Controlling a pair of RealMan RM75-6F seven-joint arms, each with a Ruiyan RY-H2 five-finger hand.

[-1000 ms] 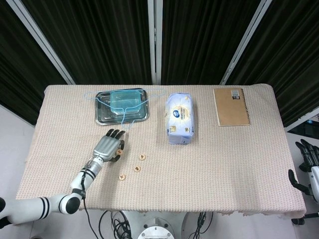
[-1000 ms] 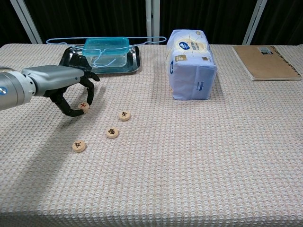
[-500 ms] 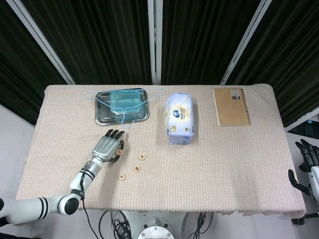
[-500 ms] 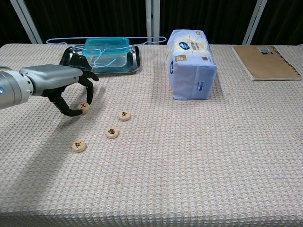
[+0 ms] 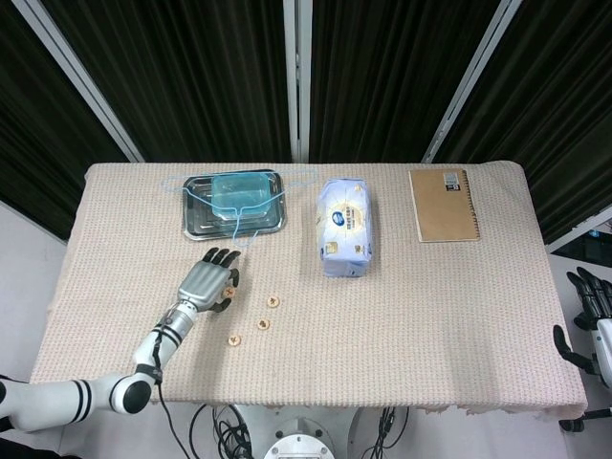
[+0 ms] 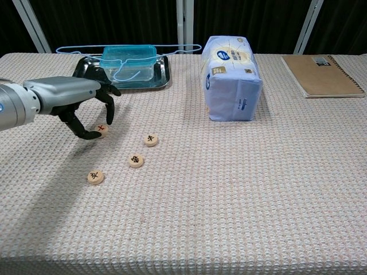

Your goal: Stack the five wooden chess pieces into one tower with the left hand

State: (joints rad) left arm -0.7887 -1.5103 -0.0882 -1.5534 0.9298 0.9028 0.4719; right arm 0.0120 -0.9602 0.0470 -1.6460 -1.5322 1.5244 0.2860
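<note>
Four round wooden chess pieces show on my bench; a fifth I cannot find. Three lie singly: one (image 6: 96, 177), one (image 6: 136, 161), one (image 6: 151, 140). My left hand (image 6: 86, 109) curls around the red-marked piece (image 6: 101, 129), whether gripping I cannot tell. Stacking looks barely begun. My right hand (image 5: 585, 316) hangs off the bench, grip unclear.

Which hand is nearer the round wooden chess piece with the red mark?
Left. The left hand arches right over the round wooden chess piece with the red mark, while the right hand hangs off the table's far right edge.
</note>
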